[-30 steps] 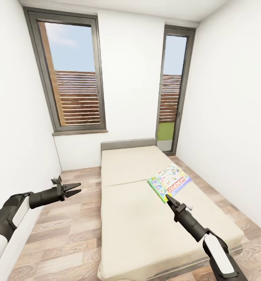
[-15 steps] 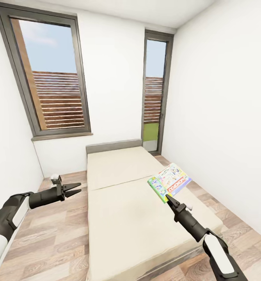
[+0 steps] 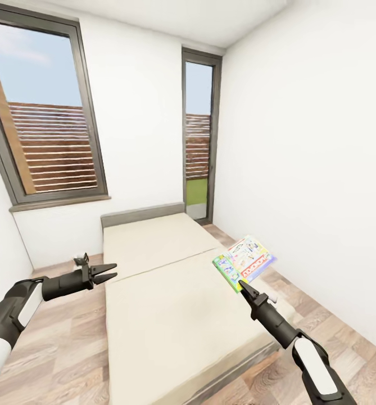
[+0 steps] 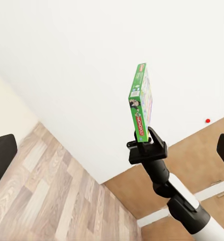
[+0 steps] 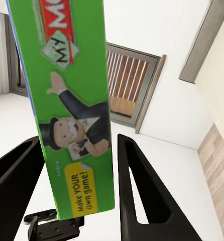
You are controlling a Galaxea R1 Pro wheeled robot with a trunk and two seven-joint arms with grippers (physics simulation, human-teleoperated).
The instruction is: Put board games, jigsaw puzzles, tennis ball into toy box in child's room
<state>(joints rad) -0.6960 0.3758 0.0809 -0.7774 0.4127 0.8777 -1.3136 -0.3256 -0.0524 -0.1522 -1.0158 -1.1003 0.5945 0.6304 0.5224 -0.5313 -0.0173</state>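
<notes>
Camera swung right since a second ago (bed (image 3: 176, 292) and windows slid left in head view, arms and box unmoved in frame). Means base turning away from bed, likely toward desk with toy box, not yet seen. Count: one board game (image 3: 244, 262), green-edged, clamped by its lower edge in right pincer (image 3: 243, 285), standing up just above the tips. Left pincer (image 3: 109, 271) empty, jaws apart, well apart from the box. Two windows. Bed bare, no second game on it.
</notes>
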